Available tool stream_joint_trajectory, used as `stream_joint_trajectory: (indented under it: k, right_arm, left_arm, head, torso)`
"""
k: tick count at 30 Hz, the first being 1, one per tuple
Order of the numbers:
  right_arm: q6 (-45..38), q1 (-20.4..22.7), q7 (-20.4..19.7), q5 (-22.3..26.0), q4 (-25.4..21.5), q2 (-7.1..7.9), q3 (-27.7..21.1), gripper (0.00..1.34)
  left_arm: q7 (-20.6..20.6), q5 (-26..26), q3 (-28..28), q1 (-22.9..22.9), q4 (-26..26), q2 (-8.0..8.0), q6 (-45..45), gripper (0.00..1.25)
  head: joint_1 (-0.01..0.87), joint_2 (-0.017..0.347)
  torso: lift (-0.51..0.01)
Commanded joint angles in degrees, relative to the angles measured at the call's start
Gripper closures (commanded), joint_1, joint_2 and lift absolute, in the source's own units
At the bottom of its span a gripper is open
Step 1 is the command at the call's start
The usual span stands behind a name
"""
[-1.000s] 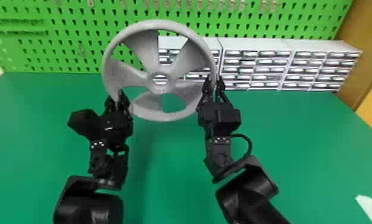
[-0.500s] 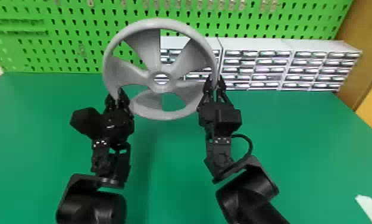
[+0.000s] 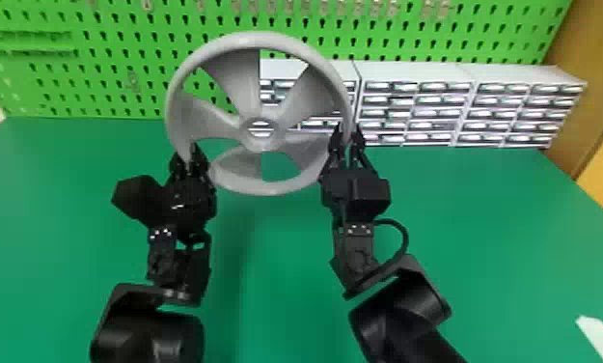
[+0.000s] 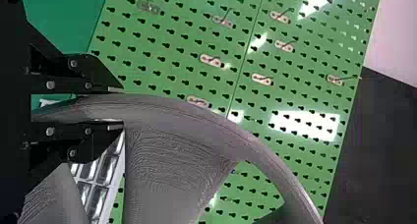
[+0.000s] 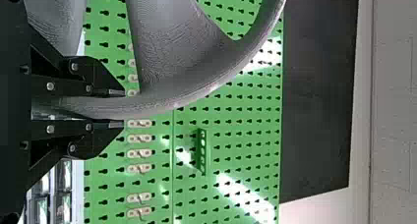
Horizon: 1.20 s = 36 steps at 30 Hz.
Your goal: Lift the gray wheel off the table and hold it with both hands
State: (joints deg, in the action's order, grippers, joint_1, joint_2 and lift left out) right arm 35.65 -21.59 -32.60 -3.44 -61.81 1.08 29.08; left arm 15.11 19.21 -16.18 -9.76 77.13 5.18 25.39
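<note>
1 gray wheel [image 3: 253, 108], round-rimmed, 5 broad blades [image 3: 306, 94], hollow hub [image 3: 261, 144].

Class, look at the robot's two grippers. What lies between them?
The gray wheel lies between the left gripper and the right gripper, each gripping its rim; the head view shows this.

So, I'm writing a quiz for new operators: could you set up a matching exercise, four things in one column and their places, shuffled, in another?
1. Gray wheel
2. Left gripper
3. Right gripper
4. Drawer units

A. At the table's far edge, in front of the green pegboard
B. At the rim's right side
C. Held up off the table
D. At the rim's left side

Pairs: 1-C, 2-D, 3-B, 4-A
</note>
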Motion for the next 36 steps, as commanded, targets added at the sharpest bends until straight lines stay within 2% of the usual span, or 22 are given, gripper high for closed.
stream_joint_trajectory:
  k: [1,22,36]
  right_arm:
    - [-0.1,0.1,0.0,-0.1,0.0,-0.02,-0.2,1.22]
    - [-0.1,0.1,0.0,-0.2,0.3,0.07,-0.1,1.22]
    - [-0.1,0.1,0.0,-0.2,0.3,0.07,-0.1,1.22]
  left_arm:
    - [0.0,0.0,0.1,0.1,0.0,0.01,0.0,0.98]
    - [0.7,0.0,0.4,0.2,0.0,0.01,0.1,0.98]
    - [4.0,-0.4,-0.2,0.4,0.4,-0.17,0.1,0.98]
  head:
    - [0.711,0.015]
    - [0.711,0.015]
    - [0.711,0.015]
  torso:
    - [-0.098]
    - [-0.098]
    - [-0.098]
